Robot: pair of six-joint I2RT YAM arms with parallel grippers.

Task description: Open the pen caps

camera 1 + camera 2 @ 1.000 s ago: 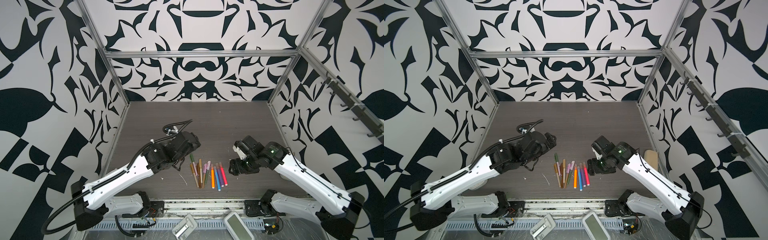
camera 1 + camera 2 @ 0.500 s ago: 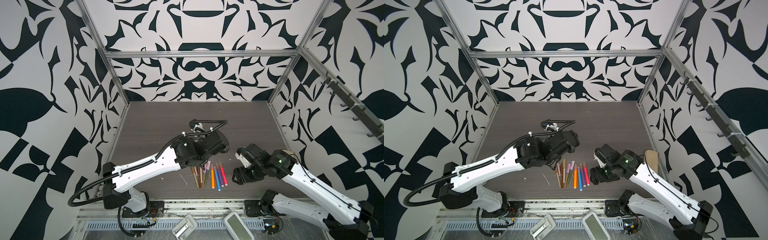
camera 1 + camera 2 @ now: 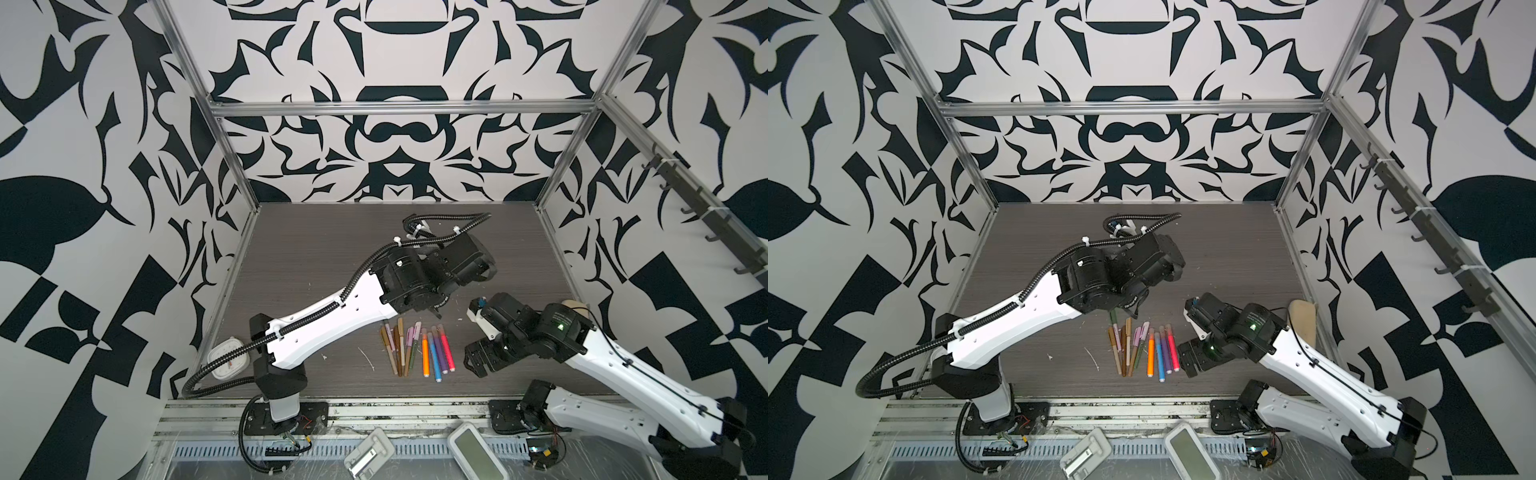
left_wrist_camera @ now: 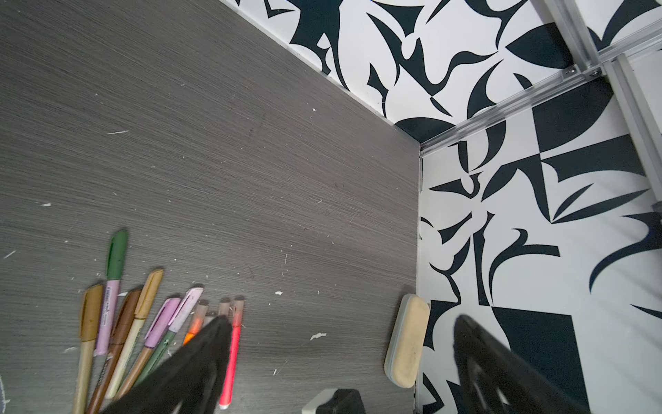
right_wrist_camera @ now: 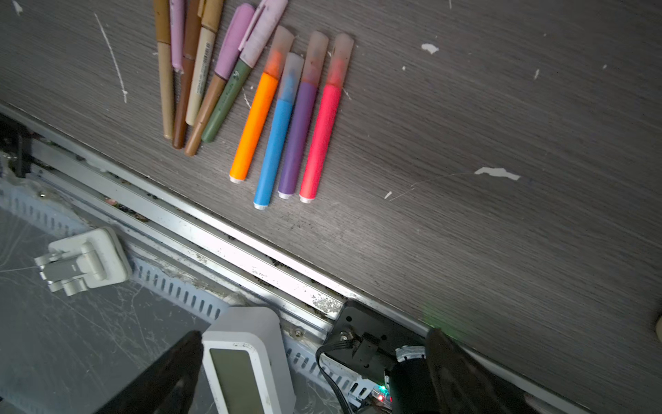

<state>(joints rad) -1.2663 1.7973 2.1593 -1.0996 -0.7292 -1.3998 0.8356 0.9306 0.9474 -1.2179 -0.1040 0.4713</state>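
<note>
The pens (image 3: pixel 415 351) lie side by side near the table's front middle, and in both top views every cap sits on its barrel. The right wrist view shows orange (image 5: pixel 256 122), blue (image 5: pixel 276 143), purple (image 5: pixel 299 132) and pink-red (image 5: pixel 322 136) pens with translucent pen caps (image 5: pixel 315 53). Beside them lie muted brown, tan, pink and green pens (image 5: pixel 200 71). My left gripper (image 3: pixel 486 270) (image 4: pixel 340 329) hangs open and empty over the table beyond the pens. My right gripper (image 3: pixel 476 361) (image 5: pixel 315 344) is open and empty, right of the pens, above the front rail.
A tan oblong eraser (image 3: pixel 575 307) (image 4: pixel 408 344) lies against the right wall. A white round timer (image 3: pixel 226 361) sits at the front left. A grey display unit (image 5: pixel 247 358) and a white clip (image 5: pixel 82 261) lie below the front rail (image 5: pixel 229 247).
My left arm has swung right and farther back, passing over the pens. My right gripper has drawn back toward the front edge and opened wider.
</note>
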